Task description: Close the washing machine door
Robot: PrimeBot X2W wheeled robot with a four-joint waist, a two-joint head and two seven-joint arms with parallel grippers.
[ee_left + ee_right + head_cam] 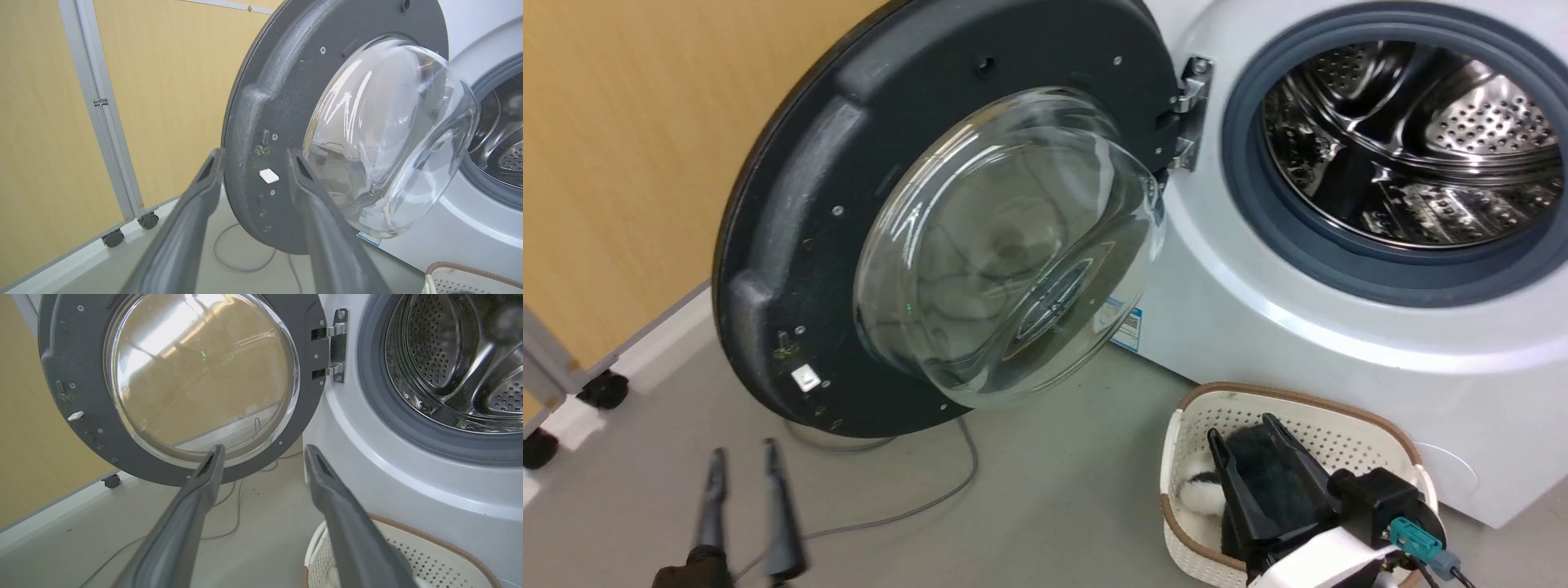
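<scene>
The washing machine door [792, 204] stands wide open, swung out to the left on its metal hinge [1192, 106], with the clear glass bowl facing me. The white washing machine [1258, 327] shows its grey gasket and steel drum [1421, 147]. My left gripper [742, 453] is open, low at the bottom left, a little short of the door's lower edge. In the left wrist view its fingers [204, 183] frame the door [278, 81] rim just ahead. My right gripper [1241, 429] is open above the basket. The right wrist view looks past that gripper [263, 447] at the door [73, 375] and machine [388, 477].
A cream perforated basket [1339, 425] with a dark furry item inside [1274, 482] sits on the floor in front of the machine. A grey cable [915, 510] trails across the floor under the door. A yellow partition on castors [605, 388] stands at the left.
</scene>
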